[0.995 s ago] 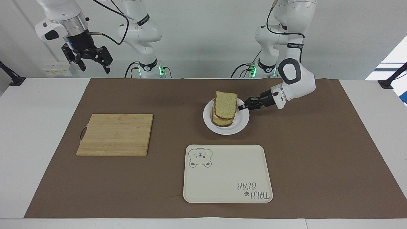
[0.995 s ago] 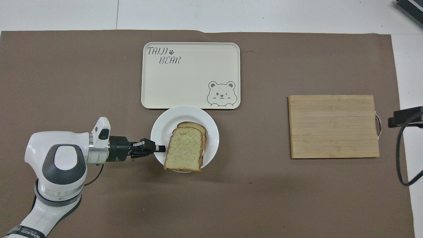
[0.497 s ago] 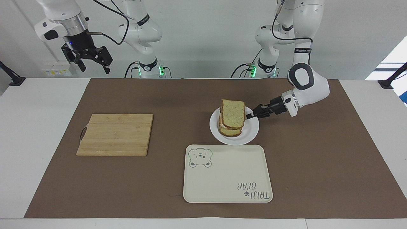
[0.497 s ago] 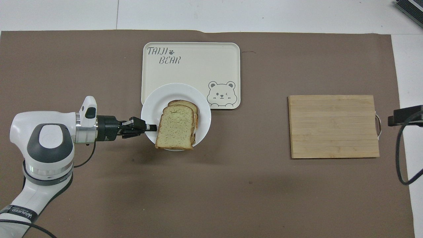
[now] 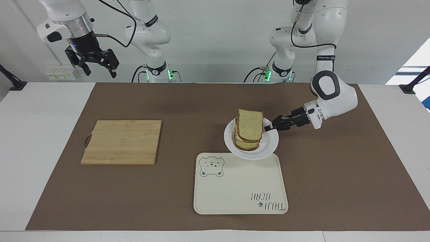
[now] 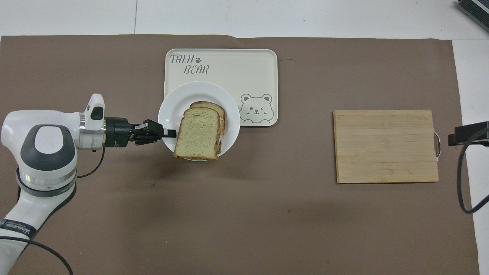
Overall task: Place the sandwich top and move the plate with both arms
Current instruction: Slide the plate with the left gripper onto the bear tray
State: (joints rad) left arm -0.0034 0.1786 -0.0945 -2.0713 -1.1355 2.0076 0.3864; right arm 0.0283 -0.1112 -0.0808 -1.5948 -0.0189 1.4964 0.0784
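The white plate [image 5: 265,148] [image 6: 198,91] is lifted and overlaps the cream tray's edge nearest the robots. It carries a stacked sandwich with the sandwich top [image 5: 250,129] [image 6: 198,133], a plain speckled slice, uppermost. My left gripper [image 5: 268,128] [image 6: 171,133] is shut on the plate's rim at the left arm's end and holds it up. My right gripper [image 5: 97,65] is open and empty, raised high over the table's right side by the cutting board's handle, waiting.
The cream bear tray [image 5: 240,188] [image 6: 229,72] lies farther from the robots than the plate. A wooden cutting board [image 5: 121,142] [image 6: 386,146] lies bare toward the right arm's end. A brown mat [image 5: 336,174] covers the table.
My left gripper has carried the plate with the sandwich away from the robots, from the mat to over the tray's near edge. The right arm has not moved.
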